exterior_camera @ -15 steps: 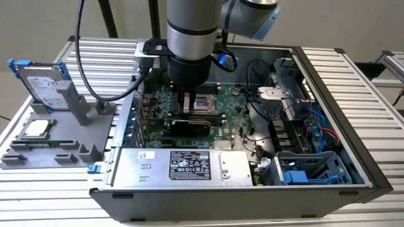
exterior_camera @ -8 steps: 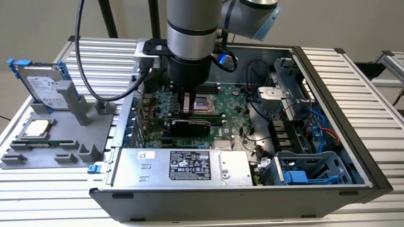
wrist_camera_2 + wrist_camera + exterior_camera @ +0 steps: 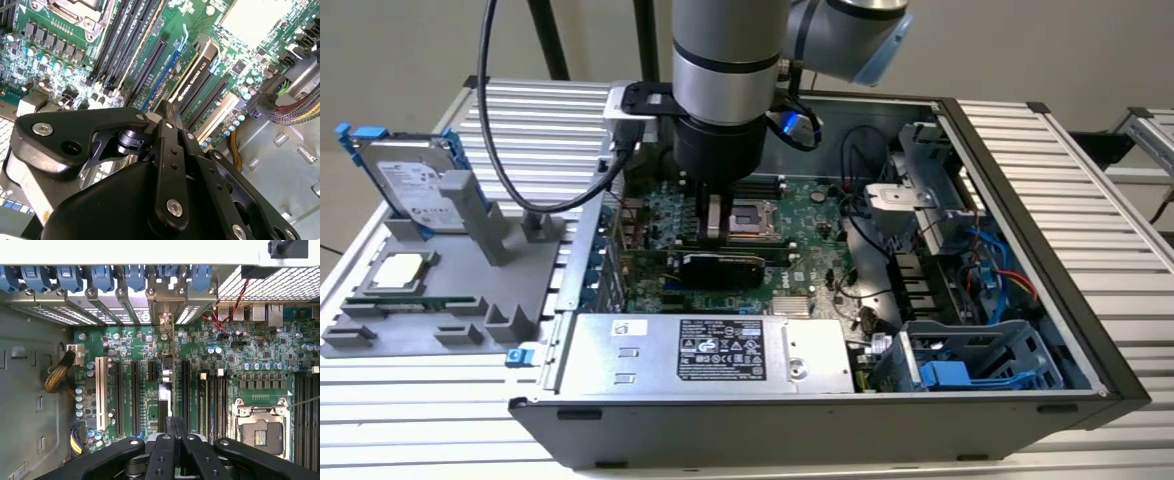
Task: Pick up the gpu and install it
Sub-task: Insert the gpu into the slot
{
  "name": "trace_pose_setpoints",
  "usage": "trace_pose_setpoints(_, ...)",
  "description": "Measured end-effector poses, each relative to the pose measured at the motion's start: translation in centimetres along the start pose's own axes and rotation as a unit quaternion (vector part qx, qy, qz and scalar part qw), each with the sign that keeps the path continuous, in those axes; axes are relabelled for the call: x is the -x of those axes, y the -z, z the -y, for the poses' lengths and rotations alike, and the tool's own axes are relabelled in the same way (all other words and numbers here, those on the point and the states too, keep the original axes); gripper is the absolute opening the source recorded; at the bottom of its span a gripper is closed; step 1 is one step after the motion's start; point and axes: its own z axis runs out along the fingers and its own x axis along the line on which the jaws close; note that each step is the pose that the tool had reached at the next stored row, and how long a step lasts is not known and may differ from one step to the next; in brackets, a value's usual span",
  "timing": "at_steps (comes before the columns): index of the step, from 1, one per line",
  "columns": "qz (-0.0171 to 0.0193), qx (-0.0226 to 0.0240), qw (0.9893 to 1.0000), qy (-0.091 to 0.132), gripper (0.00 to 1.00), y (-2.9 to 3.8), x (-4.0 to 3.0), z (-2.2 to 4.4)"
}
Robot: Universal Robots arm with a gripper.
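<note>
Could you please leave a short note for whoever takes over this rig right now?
Gripper: the black two-finger gripper is down inside the open grey computer case, shut on the top edge of the gpu, a thin, flat card with a black shroud.
Gpu: it stands on edge over an expansion slot of the green motherboard, with its silver bracket end at the case's rear slot openings.
Done: the card is picked up and brought to the slot.
Left: I cannot tell whether it is fully seated, and the gripper has not released it.
</note>
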Motion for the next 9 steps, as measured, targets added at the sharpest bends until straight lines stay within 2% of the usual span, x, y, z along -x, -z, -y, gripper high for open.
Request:
trace_pose_setpoints(3,0.0000,0.0000,1.0000,0.000,0.00,0.49,0.02,-0.09)
trace_pose_setpoints(9,-0.0001,0.0000,1.0000,0.000,0.00,2.04,0.05,-0.45)
